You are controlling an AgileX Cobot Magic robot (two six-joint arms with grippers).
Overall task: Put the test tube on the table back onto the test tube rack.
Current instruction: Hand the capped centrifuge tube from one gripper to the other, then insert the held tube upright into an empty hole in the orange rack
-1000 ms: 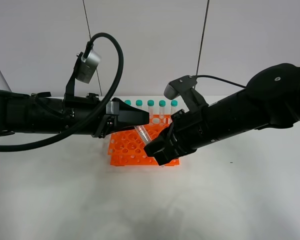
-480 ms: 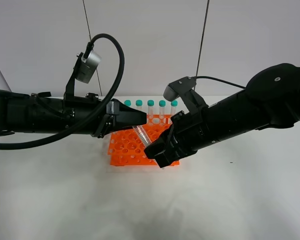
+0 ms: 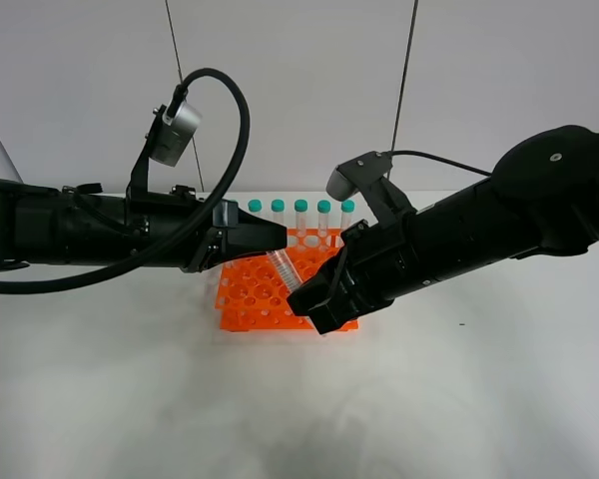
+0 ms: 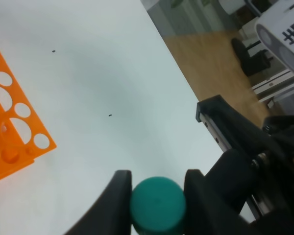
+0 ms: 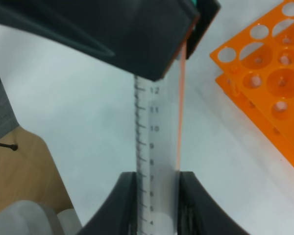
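Here, the test tube (image 5: 157, 132) is off the table (image 3: 299, 409) and held in the air by both arms at once, tilted, above the test tube rack (image 3: 246, 299) as the high view shows it. The left gripper (image 4: 157, 192) is closed on the tube's teal-green cap (image 4: 158, 206), with one black finger (image 4: 118, 198) pressed to each side of it. The right gripper (image 5: 158, 198) is clamped lower on the clear barrel, and its two fingers (image 5: 129, 203) bracket the printed scale just below the mark 7. The marks 10, 11 and 12 run up the barrel toward the left gripper, which covers the cap end in the right wrist view. The barrel is see-through; whether it holds any liquid cannot be told. The tube's pointed tip pokes out just below the right gripper, but its position over any one hole cannot be told.

The rack is bright orange and two-tiered and rests on the white table between the two arms. Its far row holds five upright tubes (image 3: 300, 214), each with a teal-green cap, side by side and evenly spaced. Their contents are too small to make out. In the wrist views, round holes of the upper tier show the lower tier through them.
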